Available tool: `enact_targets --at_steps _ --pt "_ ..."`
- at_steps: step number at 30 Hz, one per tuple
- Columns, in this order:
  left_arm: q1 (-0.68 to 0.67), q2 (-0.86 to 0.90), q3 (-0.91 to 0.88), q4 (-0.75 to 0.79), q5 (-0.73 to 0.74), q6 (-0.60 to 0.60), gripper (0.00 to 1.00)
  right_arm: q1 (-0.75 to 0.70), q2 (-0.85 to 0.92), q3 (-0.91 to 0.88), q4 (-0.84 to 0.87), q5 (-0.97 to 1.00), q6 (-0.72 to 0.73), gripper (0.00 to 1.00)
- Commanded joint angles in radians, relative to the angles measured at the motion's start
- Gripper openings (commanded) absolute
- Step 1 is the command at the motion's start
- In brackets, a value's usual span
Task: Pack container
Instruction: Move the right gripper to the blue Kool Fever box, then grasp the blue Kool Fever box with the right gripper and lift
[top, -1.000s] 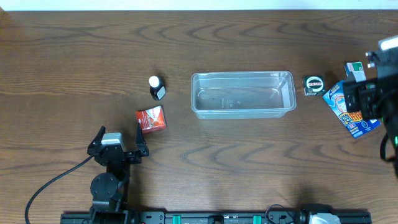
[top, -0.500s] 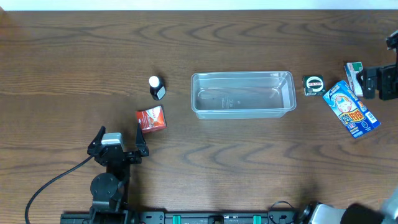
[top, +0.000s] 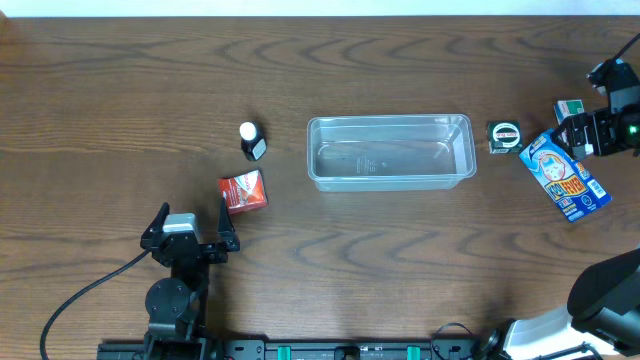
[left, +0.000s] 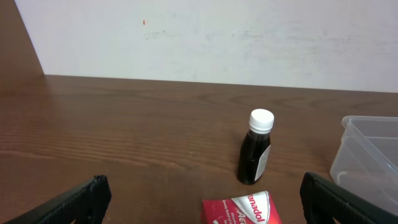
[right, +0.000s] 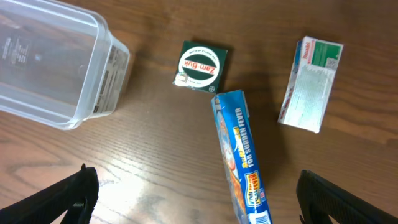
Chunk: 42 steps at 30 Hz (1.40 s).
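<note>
The clear plastic container (top: 390, 150) sits empty at the table's middle; its corner shows in the right wrist view (right: 50, 68) and the left wrist view (left: 367, 152). My left gripper (top: 190, 238) is open and empty just in front of a red box (top: 243, 190) (left: 242, 208) and a dark bottle with a white cap (top: 249, 140) (left: 256, 149). My right gripper (top: 592, 132) (right: 198, 193) is open and empty, high above a blue box (top: 565, 175) (right: 239, 155), a green Zam-Buk tin (top: 503, 137) (right: 200, 66) and a green-and-white box (top: 568, 110) (right: 310, 84).
All items lie on a brown wooden table (top: 400, 260). A white wall (left: 217, 37) runs behind the far edge. A black cable (top: 80, 295) trails from the left gripper at the front.
My right arm has come down lower over the blue box. The left arm and all objects have not moved.
</note>
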Motion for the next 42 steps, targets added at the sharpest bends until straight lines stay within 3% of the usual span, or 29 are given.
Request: enact_targets --at_steps 1,7,12,22,37,42 --pt "0.004 -0.006 -0.023 -0.033 -0.008 0.017 0.98 -0.010 0.008 0.005 -0.004 -0.011 -0.018 0.99" --pt "0.004 -0.006 -0.023 -0.033 -0.008 0.017 0.98 -0.037 0.008 -0.046 0.061 0.036 -0.017 0.99" --pt "0.004 -0.006 -0.023 -0.033 -0.008 0.017 0.98 -0.062 0.008 -0.092 0.137 -0.066 -0.018 0.99" --pt "0.004 -0.006 -0.023 -0.033 -0.008 0.016 0.98 -0.131 0.008 -0.125 0.163 -0.059 -0.033 0.99" --pt "0.004 -0.006 -0.023 -0.033 -0.008 0.017 0.98 -0.134 0.008 -0.340 0.284 0.074 -0.100 0.85" --pt "0.004 -0.006 -0.023 -0.033 -0.008 0.017 0.98 -0.133 0.009 -0.341 0.319 0.117 -0.100 0.72"
